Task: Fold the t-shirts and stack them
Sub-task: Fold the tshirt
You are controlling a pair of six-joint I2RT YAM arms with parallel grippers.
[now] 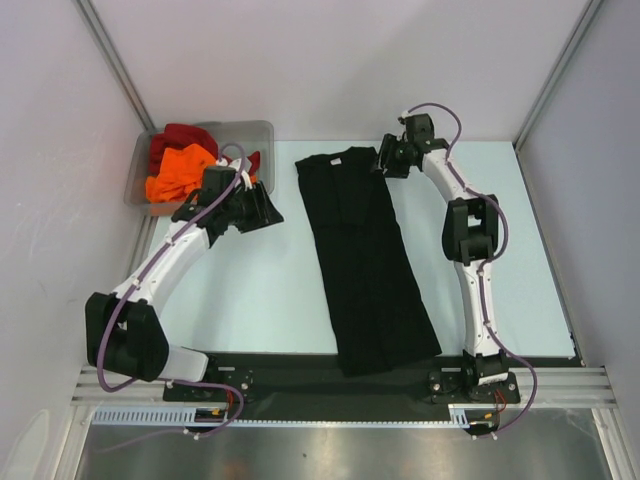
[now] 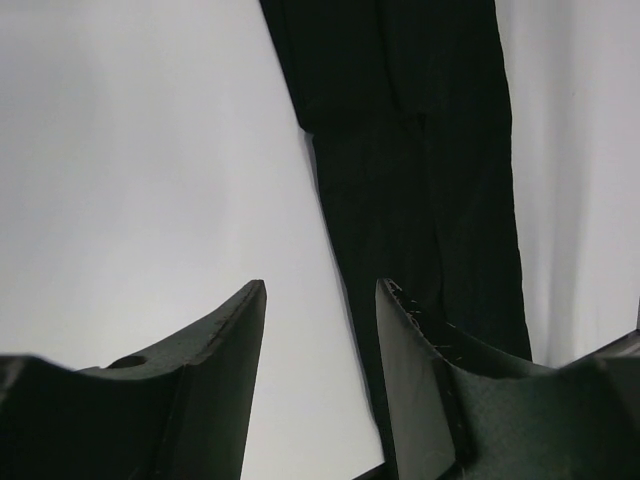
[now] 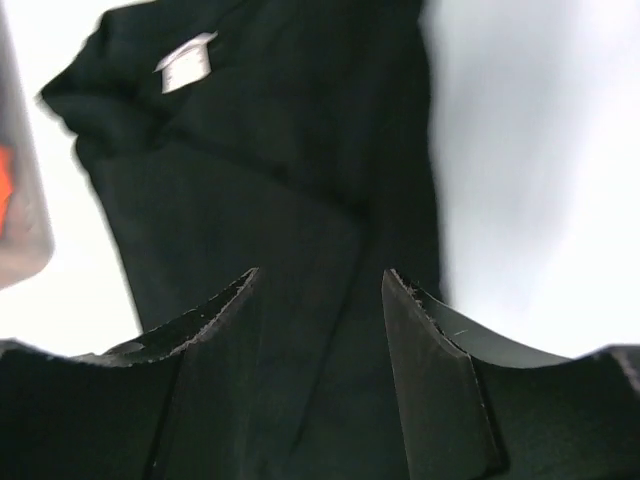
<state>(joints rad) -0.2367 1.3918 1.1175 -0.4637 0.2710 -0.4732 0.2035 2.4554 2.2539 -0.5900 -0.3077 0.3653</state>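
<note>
Two shirts, orange t-shirt (image 1: 180,178) and red t-shirt (image 1: 185,135), lie in the bin (image 1: 256,128) far left of the black t-shirt (image 1: 365,260), a long strip on the table (image 1: 260,300). Left tool (image 1: 268,214) beside it, right tool (image 1: 384,160) over its far end: both parted, empty. A shallow pinch may lift one layer only and spoil the fold; free room both sides.

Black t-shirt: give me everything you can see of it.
The black t-shirt is soft, matte cloth, folded lengthwise into a long strip, lying flat on the table, collar end far, hem end over the near edge. A white neck label shows. The open right gripper hangs over the collar end; contact unclear. The open left gripper is beside it, apart.
</note>
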